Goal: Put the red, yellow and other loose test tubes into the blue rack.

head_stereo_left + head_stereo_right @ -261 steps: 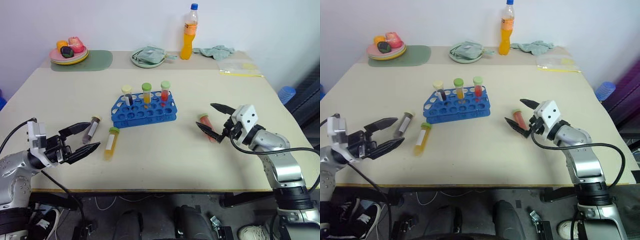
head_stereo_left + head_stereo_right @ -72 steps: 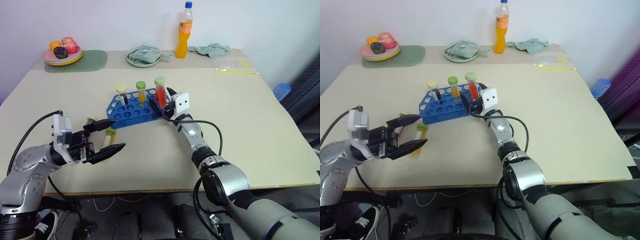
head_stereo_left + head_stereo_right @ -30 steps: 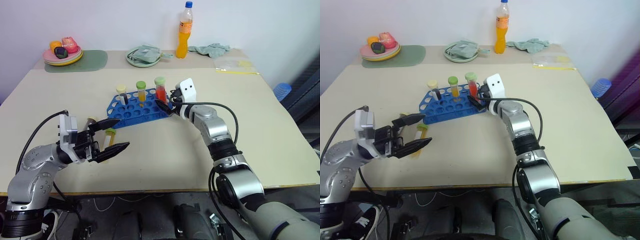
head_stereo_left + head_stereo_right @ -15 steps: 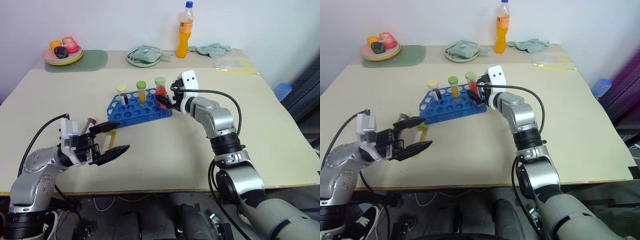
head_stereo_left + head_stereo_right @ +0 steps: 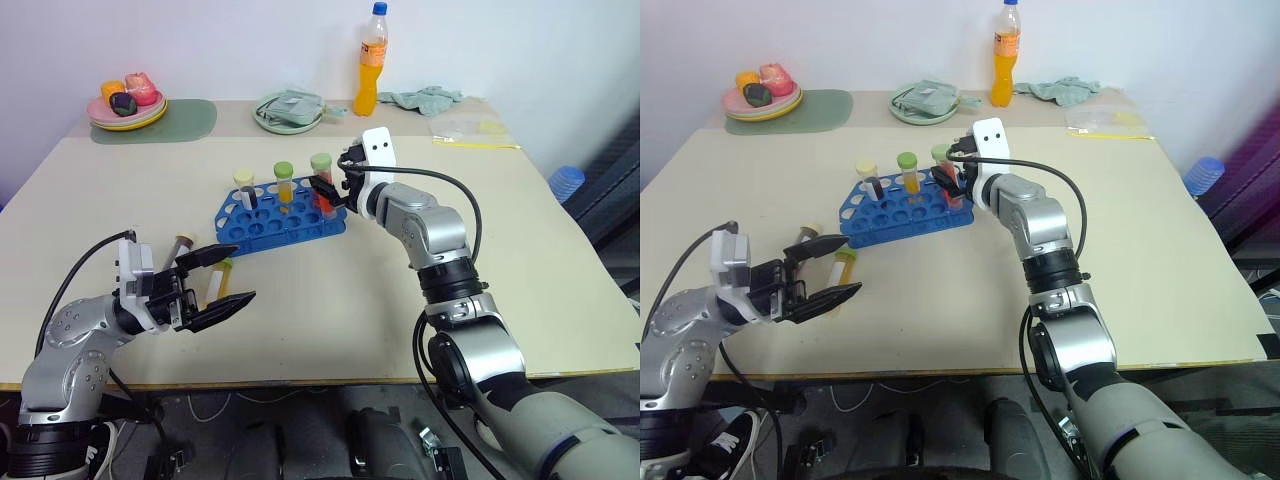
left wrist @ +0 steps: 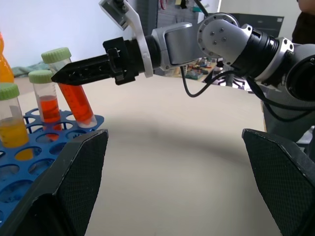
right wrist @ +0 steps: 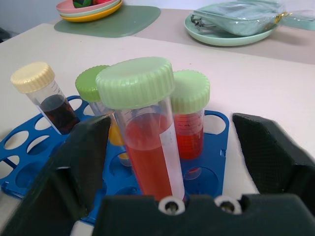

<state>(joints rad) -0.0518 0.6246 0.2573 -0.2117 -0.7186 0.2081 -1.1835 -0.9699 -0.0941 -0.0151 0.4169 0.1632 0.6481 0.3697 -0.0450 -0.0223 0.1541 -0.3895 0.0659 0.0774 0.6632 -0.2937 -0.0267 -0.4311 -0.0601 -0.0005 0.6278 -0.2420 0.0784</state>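
The blue rack (image 5: 262, 226) stands mid-table with a dark tube (image 5: 243, 187), a yellow tube (image 5: 284, 182) and a red tube (image 7: 191, 129) upright in it. A second red tube (image 7: 147, 147) with a green cap leans at the rack's right end. My right gripper (image 5: 322, 190) is open, one finger on each side of that leaning tube with a gap to both. Near the table's front left my left gripper (image 5: 238, 273) hovers open and empty. Just behind it lie a loose yellow tube (image 5: 215, 283) and a loose dark tube (image 5: 180, 248).
An orange drink bottle (image 5: 372, 62), a green plate with a cloth (image 5: 290, 110), a fruit plate (image 5: 128, 100) on a green mat, a crumpled cloth (image 5: 430, 98) and a plastic bag (image 5: 470, 130) line the far edge.
My right gripper has risen a little and moved in over the rack's right end, so its fingers flank the leaning red tube. The left arm has stayed where it was.
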